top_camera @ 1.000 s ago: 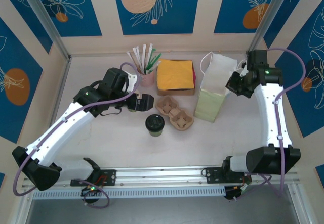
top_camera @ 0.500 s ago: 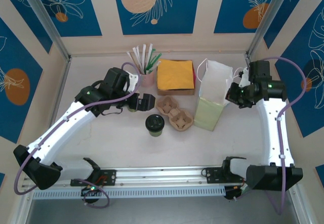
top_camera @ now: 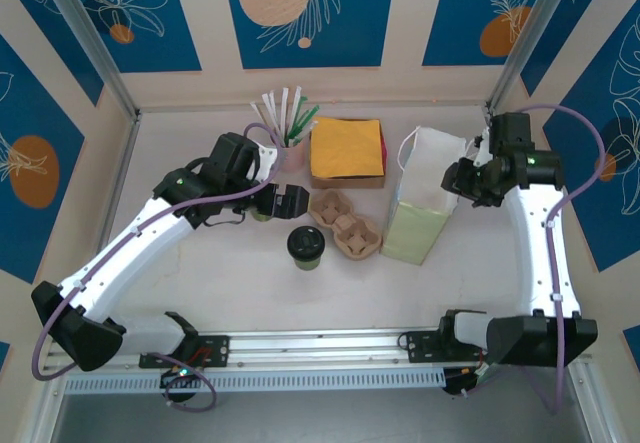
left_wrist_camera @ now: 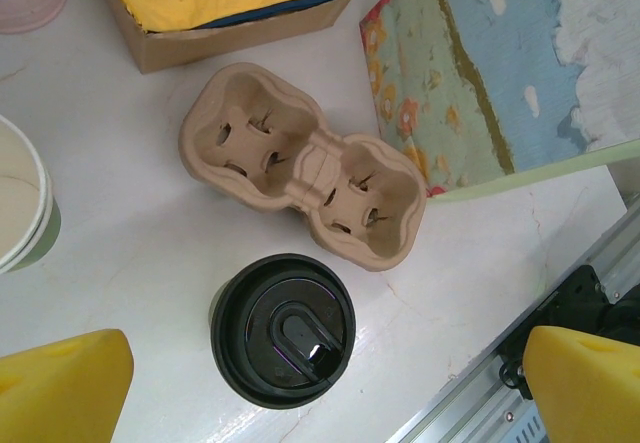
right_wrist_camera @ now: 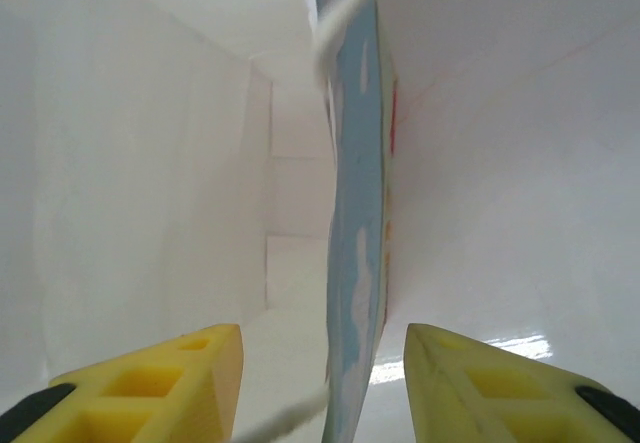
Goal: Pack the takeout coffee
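Note:
The takeout coffee (top_camera: pixel 305 247), an olive-green cup under a black lid (left_wrist_camera: pixel 283 330), stands on the table just in front of the cardboard cup carrier (top_camera: pixel 345 225) (left_wrist_camera: pixel 300 165). My left gripper (top_camera: pixel 289 203) hovers above and behind the cup, open, its yellow fingers (left_wrist_camera: pixel 62 388) far apart on either side of the lid. My right gripper (top_camera: pixel 464 178) is at the right rim of the paper bag (top_camera: pixel 425 198). It is open, and the bag's blue-printed wall (right_wrist_camera: pixel 355 213) stands between the yellow fingers (right_wrist_camera: pixel 175 383) with a gap on each side.
A lidless green cup (left_wrist_camera: pixel 20 213) stands left of the carrier. At the back are a pink cup of straws (top_camera: pixel 290 148) and a cardboard box of yellow napkins (top_camera: pixel 346 151). The aluminium rail (top_camera: pixel 320 348) runs along the near edge.
My right gripper has gone from shut to open on the bag's rim. The bag leaned and shifted slightly towards the front. The left arm has hardly moved.

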Robot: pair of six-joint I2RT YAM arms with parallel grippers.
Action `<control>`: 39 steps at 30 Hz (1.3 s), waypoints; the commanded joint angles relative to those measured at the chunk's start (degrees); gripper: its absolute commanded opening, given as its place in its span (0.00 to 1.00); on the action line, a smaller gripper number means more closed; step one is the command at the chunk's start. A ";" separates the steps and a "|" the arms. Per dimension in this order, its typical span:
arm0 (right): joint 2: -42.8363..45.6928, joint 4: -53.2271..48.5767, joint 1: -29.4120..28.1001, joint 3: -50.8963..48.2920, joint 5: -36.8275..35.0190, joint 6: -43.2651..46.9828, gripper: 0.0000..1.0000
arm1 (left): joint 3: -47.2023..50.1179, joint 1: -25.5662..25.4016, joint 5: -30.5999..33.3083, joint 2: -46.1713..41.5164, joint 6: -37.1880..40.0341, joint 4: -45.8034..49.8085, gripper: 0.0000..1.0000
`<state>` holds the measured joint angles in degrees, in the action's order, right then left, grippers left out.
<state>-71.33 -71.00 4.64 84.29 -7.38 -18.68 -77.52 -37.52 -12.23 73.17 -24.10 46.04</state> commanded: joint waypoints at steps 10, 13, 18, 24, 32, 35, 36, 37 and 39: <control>-6.83 6.72 -0.81 3.61 -0.76 4.09 0.40 | -0.15 0.45 0.09 -0.14 -1.12 0.45 1.00; -7.41 7.87 -1.79 3.49 -0.78 5.64 0.32 | -0.35 0.47 0.17 0.08 -1.18 0.45 1.00; -6.98 8.51 -3.94 2.10 -0.69 8.33 0.11 | -0.18 0.44 0.02 0.15 -1.39 0.28 1.00; -4.63 9.80 -5.44 -0.39 0.37 10.91 0.00 | -0.13 0.51 -0.12 0.15 -0.97 0.36 1.00; -5.77 10.48 -6.70 -0.40 7.87 10.68 0.00 | -0.53 0.50 -0.69 0.55 -0.68 0.41 1.00; -6.57 9.97 -7.53 0.52 9.71 10.29 0.01 | -0.38 0.51 -0.45 0.30 -0.78 0.62 1.00; -6.76 9.96 -7.72 0.55 9.84 10.08 0.01 | -0.23 0.49 -0.34 0.14 -0.94 0.58 1.00; -7.00 9.92 -7.88 0.68 10.03 9.98 0.01 | -0.10 0.43 -0.26 -0.03 -1.03 0.63 1.00; -7.33 9.97 -7.96 0.58 11.15 9.88 0.01 | 0.15 0.48 -0.17 -0.21 -1.12 0.63 1.00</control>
<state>-77.80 -60.82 -2.90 84.09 -0.14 -9.04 -77.52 -37.52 -12.19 73.28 -25.15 46.06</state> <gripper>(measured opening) 0.058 0.998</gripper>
